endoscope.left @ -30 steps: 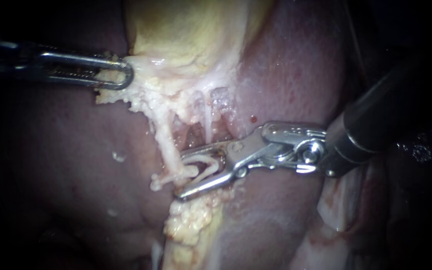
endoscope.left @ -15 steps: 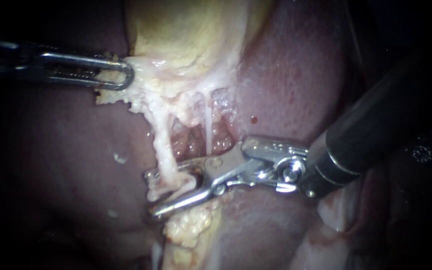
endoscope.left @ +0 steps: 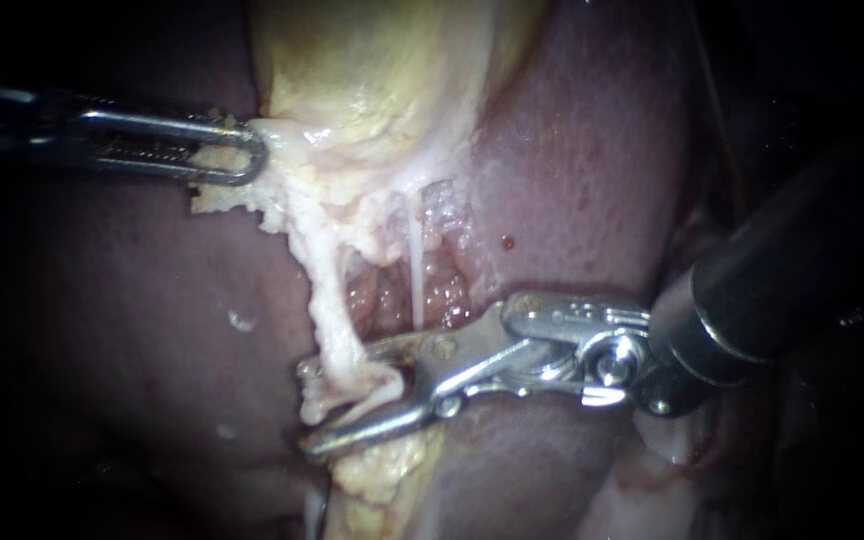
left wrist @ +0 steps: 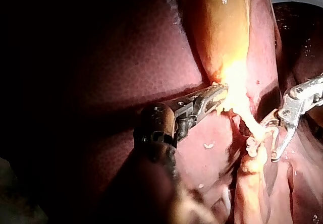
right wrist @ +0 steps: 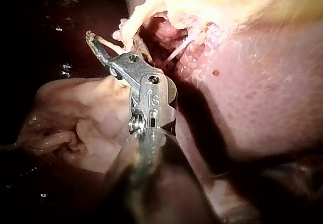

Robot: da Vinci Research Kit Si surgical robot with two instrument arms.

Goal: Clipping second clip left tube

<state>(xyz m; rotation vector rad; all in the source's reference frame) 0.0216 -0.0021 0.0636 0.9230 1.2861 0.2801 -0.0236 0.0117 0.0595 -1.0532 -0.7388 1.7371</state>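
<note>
Right instrument (endoscope.left: 305, 405) dropped slightly, open jaws straddling left tube (endoscope.left: 326, 300).

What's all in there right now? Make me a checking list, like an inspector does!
Surface: liver, dark red and wet, lying under everything.
Job's things: left tube, thick and pale, runs down from the gallbladder; a thinner right tube hangs beside it; I cannot make out a clip on either.
Clutter: pale fatty crumbs below the jaws; a small red spot on the liver.
Instruments: left instrument, jaws shut on the gallbladder's pale edge; right instrument, jaws open, with the left tube's lower end between them.
Cables: nothing seen.
Surroundings: dark, nothing seen.
</note>
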